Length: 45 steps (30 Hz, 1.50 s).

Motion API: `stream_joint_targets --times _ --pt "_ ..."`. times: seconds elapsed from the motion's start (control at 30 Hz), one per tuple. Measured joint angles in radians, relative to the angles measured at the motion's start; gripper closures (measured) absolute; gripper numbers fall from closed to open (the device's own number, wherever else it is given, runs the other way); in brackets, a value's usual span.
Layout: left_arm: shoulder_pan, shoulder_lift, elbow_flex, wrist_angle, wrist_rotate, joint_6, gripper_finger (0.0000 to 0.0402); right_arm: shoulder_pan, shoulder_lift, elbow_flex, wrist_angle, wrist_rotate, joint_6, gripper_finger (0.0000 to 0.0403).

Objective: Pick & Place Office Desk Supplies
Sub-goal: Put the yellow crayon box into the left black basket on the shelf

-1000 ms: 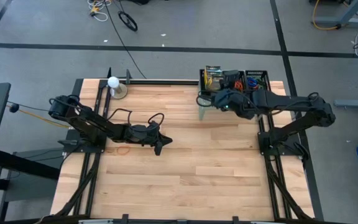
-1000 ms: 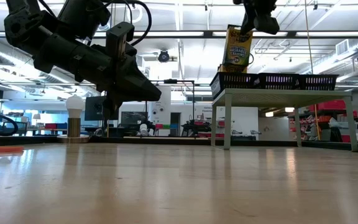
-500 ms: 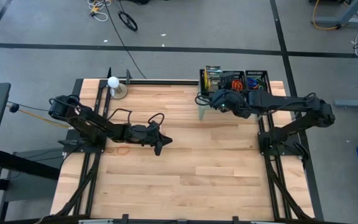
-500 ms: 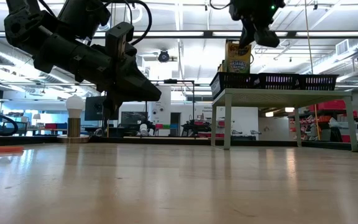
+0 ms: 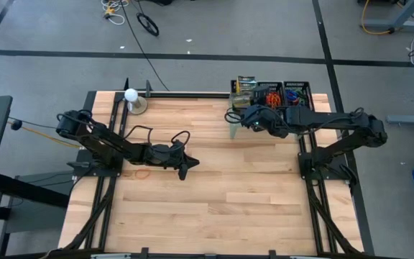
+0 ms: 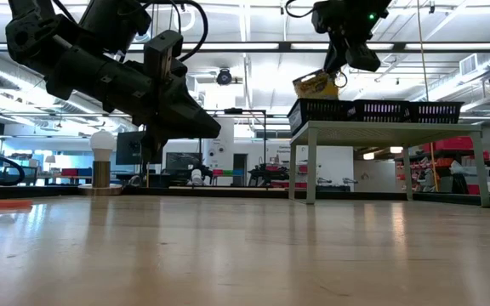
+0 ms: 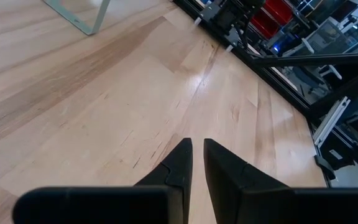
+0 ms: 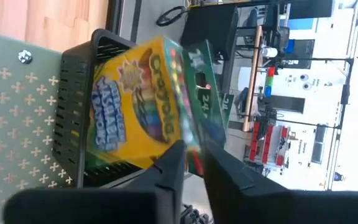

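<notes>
From above, I see my right gripper (image 5: 246,117) at one o'clock on the table, over the pale green shelf (image 6: 381,127) and just beside the leftmost black mesh tray (image 8: 79,106). Its fingers (image 8: 169,168) are parted narrowly, and the yellow-and-green crayon box (image 8: 142,102) is tilted in that tray just past the tips; I cannot tell whether they touch it. My left gripper (image 5: 184,167) waits at nine o'clock above bare wood, fingers (image 7: 176,165) narrow and holding nothing.

Pale green perforated shelf (image 5: 234,124) at table's (image 5: 214,208) back edge; white light bulb far corner.
</notes>
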Motion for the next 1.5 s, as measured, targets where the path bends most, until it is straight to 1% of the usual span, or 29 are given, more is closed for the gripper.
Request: stream_joint_targets --times 0.17,0.27,0.37,0.43,0.53,0.57,0.63,0.77,0.83,0.9,1.0,1.07,1.3,1.4,1.5 --pt "0.0 0.0 0.0 0.001 -0.006 0.025 0.0354 0.0 0.0 0.0 0.0 -0.002 0.022 0.0299" --pt "0.0 0.0 0.0 0.001 -0.007 0.034 0.0354 0.0 0.0 0.0 0.0 0.002 0.053 0.0286" --pt "0.0 0.0 0.0 0.001 -0.007 0.033 0.0354 0.0 0.0 0.003 -0.001 0.012 0.081 0.0287" --pt "0.0 0.0 0.0 0.002 -0.007 0.032 0.0354 0.0 0.0 0.012 -0.003 0.012 0.119 0.0295" --pt "0.0 0.0 0.0 0.002 -0.007 0.025 0.0354 -0.005 -0.006 0.05 -0.014 -0.007 0.233 0.0317" --pt "0.0 0.0 0.0 0.002 -0.008 0.024 0.0354 -0.012 -0.009 0.068 -0.015 -0.028 0.284 0.0325" --pt "0.0 0.0 0.0 0.002 -0.007 0.023 0.0354 -0.033 -0.015 0.117 -0.028 -0.111 0.398 0.034" --pt "-0.001 0.0 0.0 0.002 -0.007 0.022 0.0354 -0.126 -0.019 0.221 -0.109 -0.357 0.633 0.0349" --pt "0.0 0.0 0.0 0.001 -0.007 0.022 0.0354 -0.185 -0.019 0.249 -0.152 -0.502 0.714 0.0343" --pt "0.0 0.0 0.0 0.001 -0.007 0.021 0.0354 -0.239 -0.019 0.256 -0.176 -0.634 0.762 0.0331" --pt "0.0 0.0 0.0 0.001 -0.007 0.02 0.0354 -0.306 -0.018 0.255 -0.237 -0.789 0.783 0.031" --pt "0.0 0.0 0.0 0.001 -0.007 0.016 0.0354 -0.329 -0.018 0.255 -0.273 -0.818 0.767 0.03" --pt "0.0 0.0 0.0 0.001 -0.007 0.015 0.0354 -0.364 -0.015 0.246 -0.294 -0.824 0.705 0.0276" --pt "0.0 0.0 0.0 0.0 -0.007 0.015 0.0354 -0.386 -0.013 0.22 -0.296 -0.871 0.662 0.0282" --pt "0.0 0.0 0.0 0.0 -0.007 0.015 0.0354 -0.395 -0.013 0.187 -0.283 -0.887 0.645 0.0306"
